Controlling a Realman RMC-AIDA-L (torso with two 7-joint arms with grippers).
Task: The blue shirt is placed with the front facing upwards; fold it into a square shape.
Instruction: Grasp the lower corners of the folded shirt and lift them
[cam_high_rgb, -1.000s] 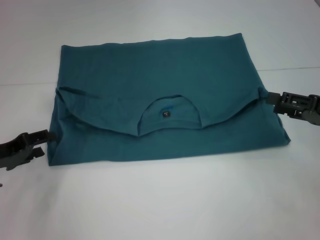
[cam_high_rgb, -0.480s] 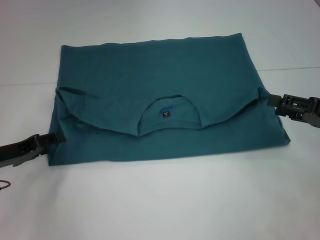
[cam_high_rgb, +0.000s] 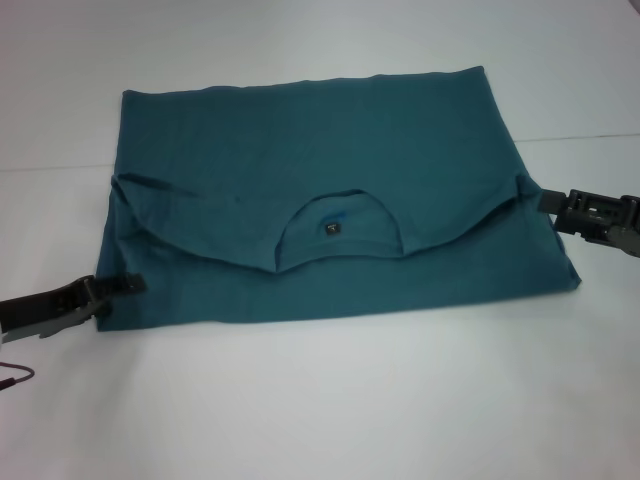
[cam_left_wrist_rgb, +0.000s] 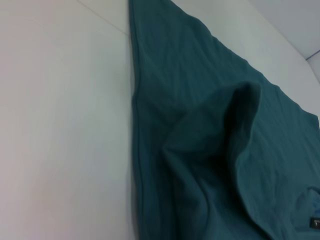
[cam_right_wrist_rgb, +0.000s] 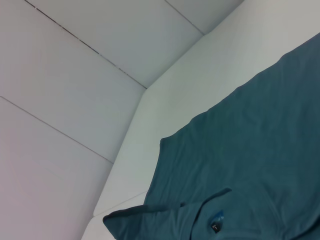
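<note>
The blue shirt (cam_high_rgb: 330, 150) lies flat on the white table, folded once so the collar (cam_high_rgb: 340, 212) and its small dark tag (cam_high_rgb: 331, 229) sit mid-cloth, facing up. My left gripper (cam_high_rgb: 128, 285) reaches in low from the left, its tip over the shirt's near-left edge. My right gripper (cam_high_rgb: 548, 201) sits at the shirt's right edge, beside the folded sleeve corner. The left wrist view shows a raised fold of the shirt (cam_left_wrist_rgb: 200, 150) close up. In the right wrist view the shirt (cam_right_wrist_rgb: 260, 165) and its tag show from the side. Neither wrist view shows its own gripper.
The white table (cam_high_rgb: 330, 400) runs wide in front of the shirt and on both sides. A thin dark cable (cam_high_rgb: 15, 375) loops at the near left edge. A white wall with panel seams (cam_right_wrist_rgb: 75, 75) rises beyond the table.
My left gripper has slid right and slightly down, from beside the shirt's left edge to over its near-left corner. My right gripper has drawn back slightly to the right. The shirt has not moved.
</note>
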